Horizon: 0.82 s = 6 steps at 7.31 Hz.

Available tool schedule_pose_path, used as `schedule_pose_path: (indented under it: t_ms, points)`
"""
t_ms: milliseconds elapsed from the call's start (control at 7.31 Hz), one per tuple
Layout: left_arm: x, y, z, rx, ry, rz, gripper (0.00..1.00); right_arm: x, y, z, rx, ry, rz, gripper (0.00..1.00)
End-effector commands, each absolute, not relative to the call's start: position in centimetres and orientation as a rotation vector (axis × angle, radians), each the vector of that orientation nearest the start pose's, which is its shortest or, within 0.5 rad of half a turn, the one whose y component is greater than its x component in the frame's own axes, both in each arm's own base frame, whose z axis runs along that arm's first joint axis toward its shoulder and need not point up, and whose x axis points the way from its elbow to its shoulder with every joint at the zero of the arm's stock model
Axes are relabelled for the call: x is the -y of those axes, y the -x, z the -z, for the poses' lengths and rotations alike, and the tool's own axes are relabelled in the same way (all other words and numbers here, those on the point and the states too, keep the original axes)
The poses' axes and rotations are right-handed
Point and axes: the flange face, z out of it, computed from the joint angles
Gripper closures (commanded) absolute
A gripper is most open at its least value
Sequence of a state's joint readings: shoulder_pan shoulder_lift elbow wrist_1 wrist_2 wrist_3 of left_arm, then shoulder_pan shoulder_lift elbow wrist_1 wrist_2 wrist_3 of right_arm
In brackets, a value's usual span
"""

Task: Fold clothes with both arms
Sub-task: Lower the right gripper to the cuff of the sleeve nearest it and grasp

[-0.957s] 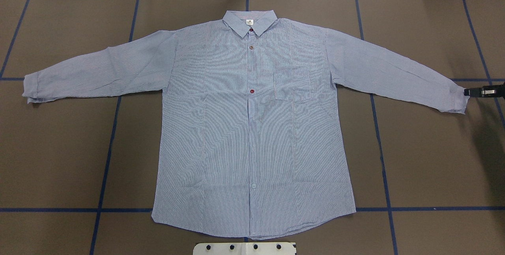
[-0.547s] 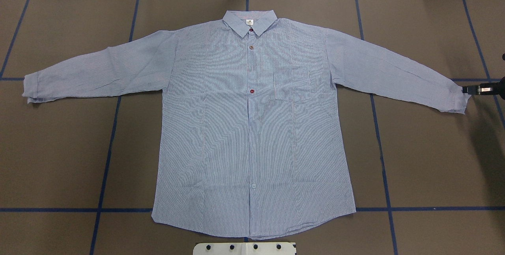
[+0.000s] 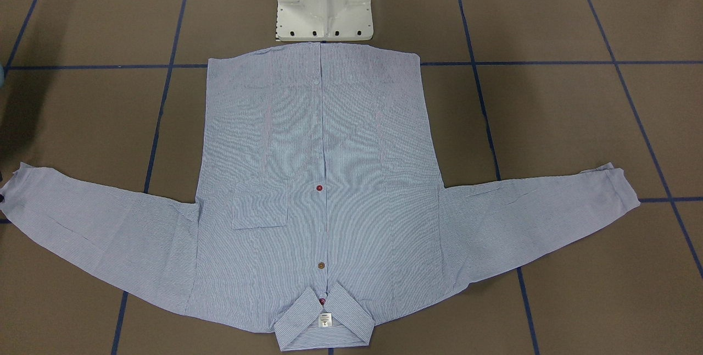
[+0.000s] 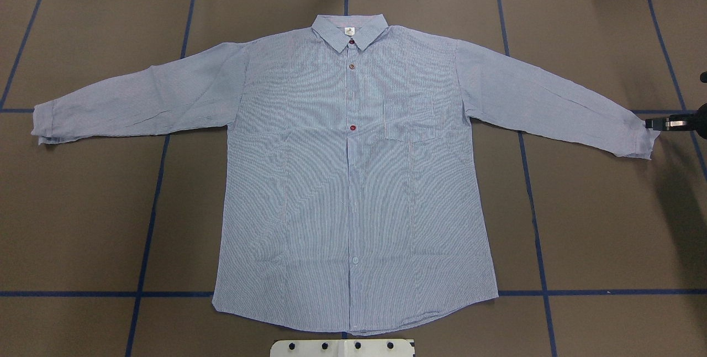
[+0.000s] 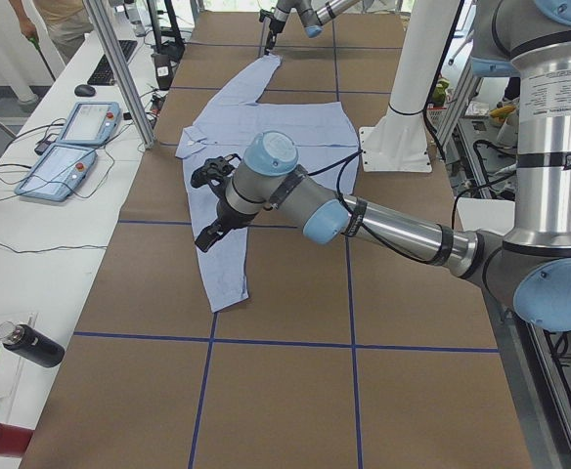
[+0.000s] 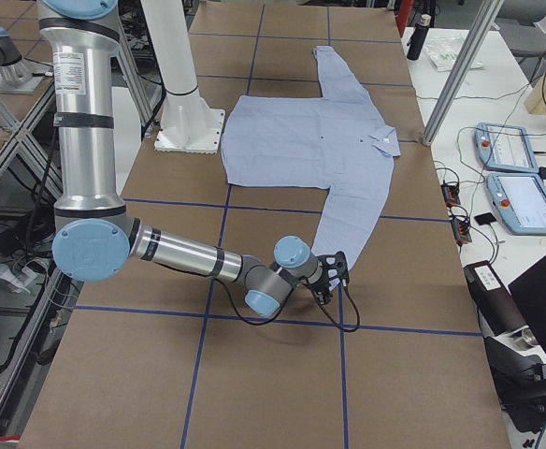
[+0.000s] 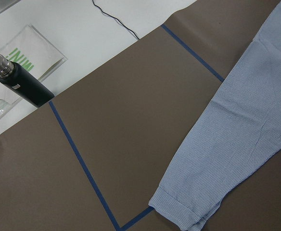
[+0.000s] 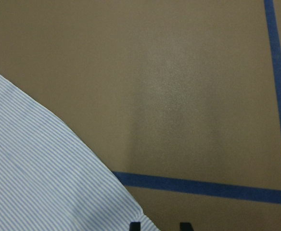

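On a wide brown surface (image 4: 607, 208) marked into squares by blue tape lines (image 4: 544, 235), a light blue-and-white striped shirt (image 4: 353, 180) lies flat, front up and buttoned. Its collar (image 4: 349, 32) points away from the robot. Its hem lies just beside the white pedestal (image 3: 324, 3). A chest pocket (image 4: 420, 119) sits on the robot's right half of the shirt. Both long sleeves are spread wide to the sides.

The right sleeve (image 4: 552, 94) reaches almost to the edge of the overhead view. The right end effector (image 4: 653, 123) is low over the surface, at the outer edge of the right cuff (image 4: 638, 138). In the right wrist view its two black fingertips (image 8: 135, 226) stand apart, released, with the corner of the striped cuff partly between them. One tip is at the corner of the striped cuff; whether it touches the cloth cannot be told.

The left sleeve (image 4: 138, 97) lies flat, ending in the left cuff (image 4: 44, 122). The left end effector (image 5: 210, 205) shows only in the side view from the robot's left. There it hangs over the left sleeve on the end of the near arm. Whether it is released or clenched cannot be told. The left wrist camera looks down from well above on the same cuff. Past the surface's edge it also shows a black bottle (image 7: 20, 86) with a silver cap, lying on a white top.
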<state>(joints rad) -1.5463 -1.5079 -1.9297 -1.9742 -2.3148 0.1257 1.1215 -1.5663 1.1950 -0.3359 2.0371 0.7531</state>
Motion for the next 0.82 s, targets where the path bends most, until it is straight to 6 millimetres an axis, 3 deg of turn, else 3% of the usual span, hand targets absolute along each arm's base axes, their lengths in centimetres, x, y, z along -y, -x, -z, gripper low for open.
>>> schedule_pose_path:
  t_ms: [0, 274, 684]
  points:
    - [47.32, 5.43, -46.34, -0.681, -0.706, -0.399, 0.0, 48.39, 13.56, -71.5, 0.839, -0.445, -0.077, 0.64]
    - [47.34, 5.42, -46.41, -0.682, -0.704, -0.397, 0.0, 47.4, 13.07, -72.19, 0.84, -0.453, -0.073, 0.57]
    - [47.34, 5.42, -46.41, -0.681, -0.705, -0.398, 0.0, 47.61, 13.09, -72.5, 0.827, -0.455, -0.085, 0.57]
